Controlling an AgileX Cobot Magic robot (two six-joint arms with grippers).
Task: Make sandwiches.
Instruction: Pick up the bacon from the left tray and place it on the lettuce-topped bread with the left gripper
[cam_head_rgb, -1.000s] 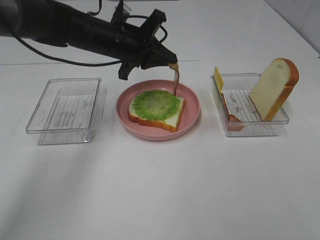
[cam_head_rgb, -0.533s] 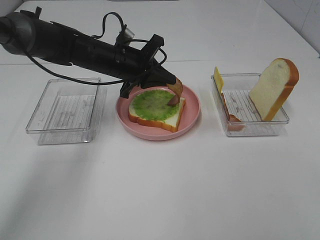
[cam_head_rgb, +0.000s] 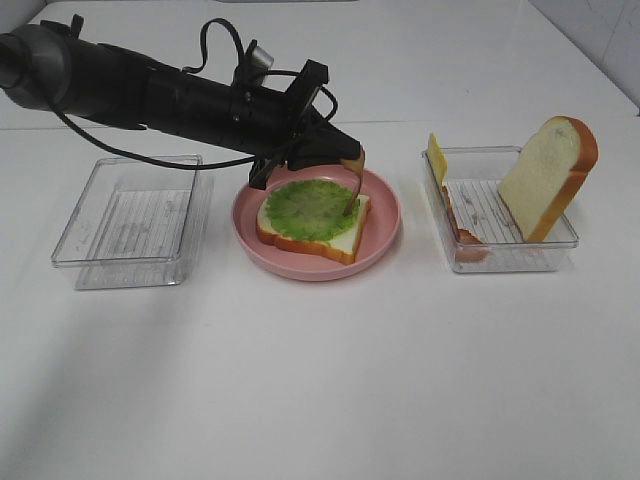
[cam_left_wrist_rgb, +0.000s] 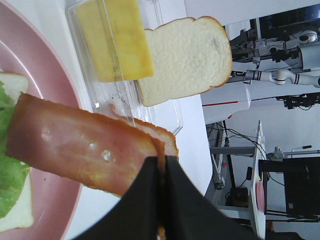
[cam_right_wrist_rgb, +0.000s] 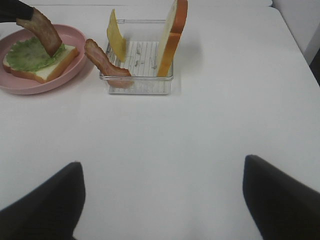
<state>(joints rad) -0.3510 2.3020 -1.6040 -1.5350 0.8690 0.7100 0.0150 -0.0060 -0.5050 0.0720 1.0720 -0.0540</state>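
A bread slice (cam_head_rgb: 335, 240) topped with green lettuce (cam_head_rgb: 310, 209) lies on the pink plate (cam_head_rgb: 385, 225). My left gripper (cam_head_rgb: 346, 157) is shut on a reddish-brown bacon strip (cam_head_rgb: 354, 187) whose lower end touches the lettuce at the slice's right side; the strip also shows in the left wrist view (cam_left_wrist_rgb: 80, 147). A second bacon strip (cam_head_rgb: 462, 236), a yellow cheese square (cam_head_rgb: 437, 156) and a second bread slice (cam_head_rgb: 550, 176) lean in the right clear tray (cam_head_rgb: 505, 258). My right gripper (cam_right_wrist_rgb: 162, 200) is open over bare table, away from the tray.
A clear plastic tray (cam_head_rgb: 130, 220) with nothing in it sits left of the plate. The left arm (cam_head_rgb: 150, 95) stretches from the far left above it. White table surface lies in front of the plate and trays.
My left gripper came down from above the plate and has lowered the bacon strip onto the lettuce; the strip now bends against it. The right arm has not moved.
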